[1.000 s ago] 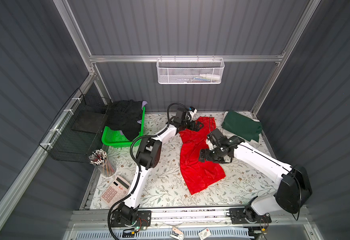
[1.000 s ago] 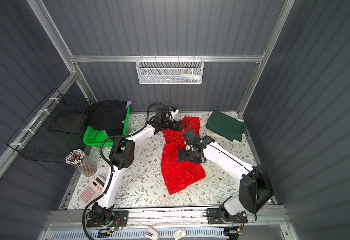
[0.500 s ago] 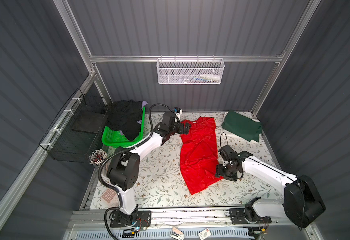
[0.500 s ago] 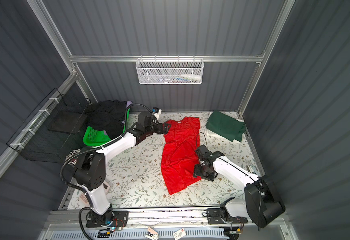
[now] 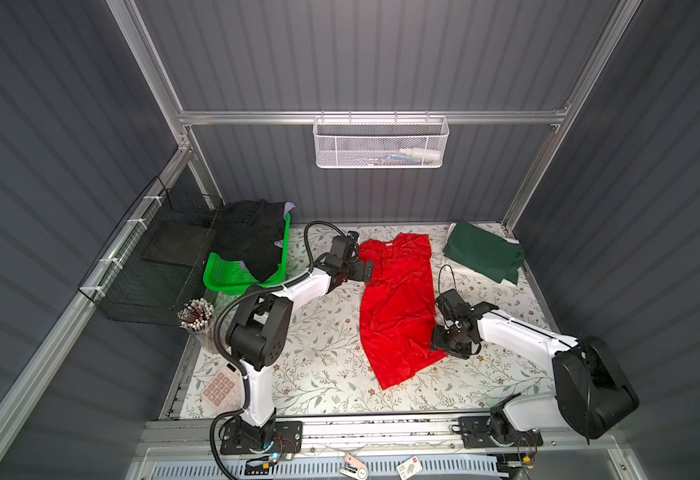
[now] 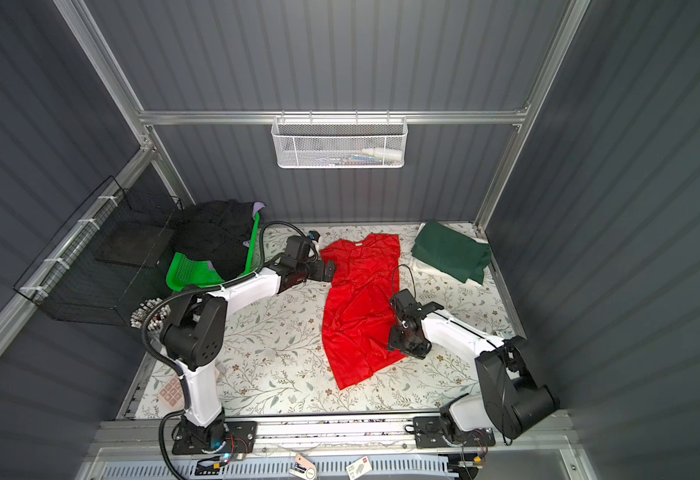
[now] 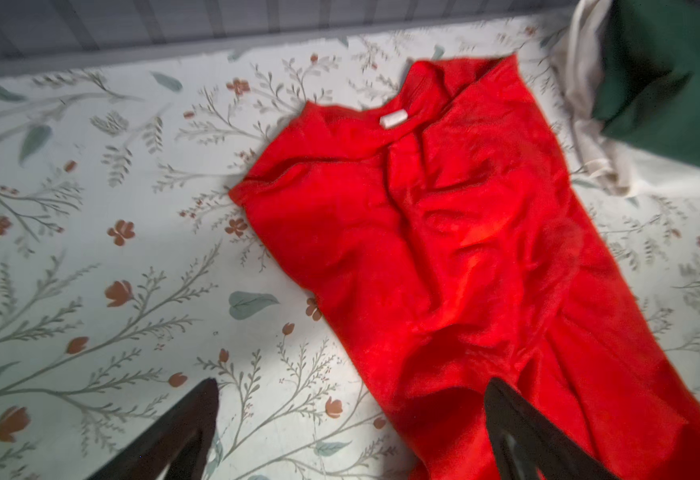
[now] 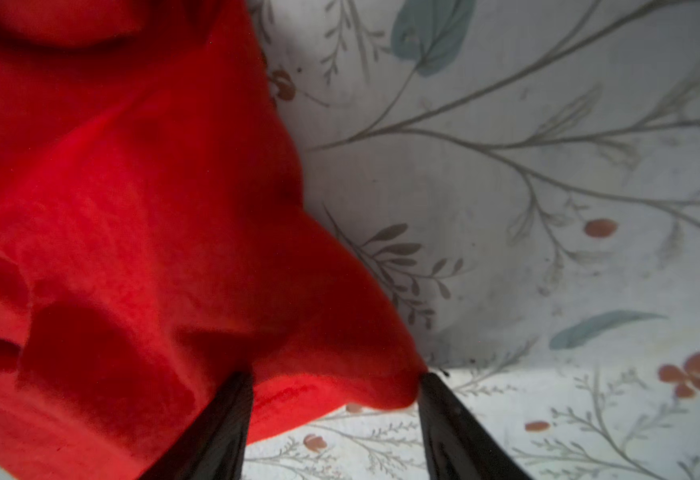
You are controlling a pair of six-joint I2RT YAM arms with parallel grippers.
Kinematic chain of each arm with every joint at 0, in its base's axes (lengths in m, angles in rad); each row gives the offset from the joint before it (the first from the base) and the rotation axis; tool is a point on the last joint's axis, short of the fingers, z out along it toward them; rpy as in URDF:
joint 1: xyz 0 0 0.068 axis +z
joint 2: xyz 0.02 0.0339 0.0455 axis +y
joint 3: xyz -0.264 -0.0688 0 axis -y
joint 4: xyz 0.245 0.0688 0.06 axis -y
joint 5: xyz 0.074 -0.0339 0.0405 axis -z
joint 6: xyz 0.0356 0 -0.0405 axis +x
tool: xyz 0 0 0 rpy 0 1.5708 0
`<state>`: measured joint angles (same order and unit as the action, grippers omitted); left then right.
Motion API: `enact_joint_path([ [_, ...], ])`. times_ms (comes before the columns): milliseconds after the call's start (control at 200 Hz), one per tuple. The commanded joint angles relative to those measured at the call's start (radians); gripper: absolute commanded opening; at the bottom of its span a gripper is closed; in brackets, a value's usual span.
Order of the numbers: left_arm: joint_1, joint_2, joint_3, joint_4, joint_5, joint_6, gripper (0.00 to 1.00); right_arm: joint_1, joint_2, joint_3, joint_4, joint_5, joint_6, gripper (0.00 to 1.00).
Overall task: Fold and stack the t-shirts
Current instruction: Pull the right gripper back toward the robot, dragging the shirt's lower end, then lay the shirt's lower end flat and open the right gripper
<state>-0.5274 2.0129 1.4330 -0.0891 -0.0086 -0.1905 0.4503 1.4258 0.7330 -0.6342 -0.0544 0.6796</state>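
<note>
On the tabletop [image 5: 323,353], the half-open right claw [image 8: 333,380] straddles the near right edge of a red t-shirt [image 5: 398,299]. The left claw [image 7: 352,386] gapes empty at its far left sleeve.

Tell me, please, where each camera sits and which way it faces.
Both top views: high in front, looking down at the table; left arm and right arm show whole.
Left wrist: low over the table, facing the red t-shirt collar; left fingers apart.
Right wrist: close above the shirt's hem corner; right fingers straddle it.
All share the red t-shirt.
</note>
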Motion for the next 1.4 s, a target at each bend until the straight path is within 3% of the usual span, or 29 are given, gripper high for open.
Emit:
enact_joint_path([
  [0, -0.002, 0.083, 0.121, -0.106, -0.005, 0.029, 1.0, -0.004, 0.023, 0.006, 0.055, -0.009, 0.021, 0.64],
  [135, -0.001, 0.176, 0.228, -0.164, -0.011, 0.029, 0.97, -0.005, 0.067, 0.022, 0.065, -0.031, 0.019, 0.61],
  [310, 0.001, 0.24, 0.304, -0.213, -0.032, -0.004, 0.86, -0.004, 0.074, 0.007, 0.076, -0.037, 0.027, 0.59],
  [460, 0.016, 0.288, 0.336, -0.217, -0.01, -0.043, 0.7, -0.004, 0.079, -0.005, 0.083, -0.043, 0.031, 0.57],
  [785, 0.035, 0.43, 0.488, -0.284, 0.044, -0.034, 0.55, -0.005, 0.033, -0.086, 0.102, -0.131, 0.033, 0.49],
  [991, 0.038, 0.512, 0.577, -0.301, 0.075, -0.029, 0.0, -0.004, 0.013, -0.115, 0.118, -0.133, 0.033, 0.41],
  [1396, 0.135, 0.683, 0.887, -0.369, 0.012, -0.088, 0.0, -0.001, 0.021, -0.136, 0.194, -0.239, 0.069, 0.3],
])
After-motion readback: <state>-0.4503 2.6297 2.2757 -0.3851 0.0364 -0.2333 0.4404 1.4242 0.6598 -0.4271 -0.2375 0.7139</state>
